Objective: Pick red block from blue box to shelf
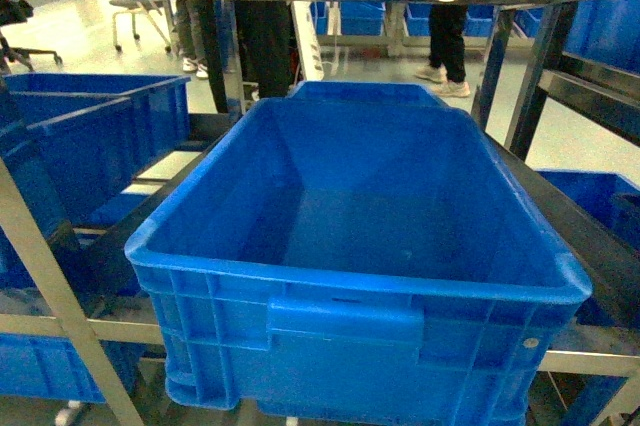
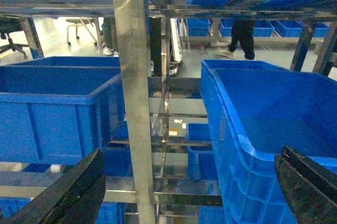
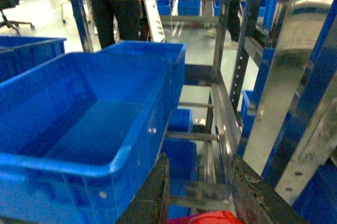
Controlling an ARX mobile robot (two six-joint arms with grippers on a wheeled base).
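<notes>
On the grey steel shelf point(image 1: 555, 81) before us sits a big dark blue ribbed crate point(image 1: 360, 276), another to its left point(image 1: 95, 136). Our left gripper point(image 2: 184, 187) gapes wide; our right gripper point(image 3: 197, 192) pinches the small red block point(image 3: 208, 217). Beyond, people's legs point(image 1: 448, 46) stand on pale floor.

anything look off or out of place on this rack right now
Nothing stands out. The big blue crate sits level on the shelf and looks empty and undamaged. A red object shows between the right gripper fingers.
</notes>
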